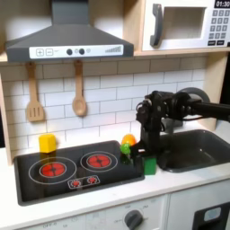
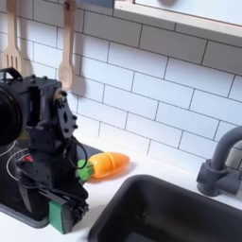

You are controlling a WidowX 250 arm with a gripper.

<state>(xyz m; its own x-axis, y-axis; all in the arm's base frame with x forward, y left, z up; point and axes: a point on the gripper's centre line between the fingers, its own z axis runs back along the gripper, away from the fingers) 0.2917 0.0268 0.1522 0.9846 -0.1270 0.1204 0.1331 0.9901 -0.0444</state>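
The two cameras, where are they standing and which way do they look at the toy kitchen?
First exterior view: in front of the counter, facing the tiled wall, stove, hood and microwave; the arm reaches in from the first exterior view's right.
Second exterior view: close by the sink, looking along the wall towards the stove; the arm's wrist shows.
Both share the gripper at a green block, and the carrot.
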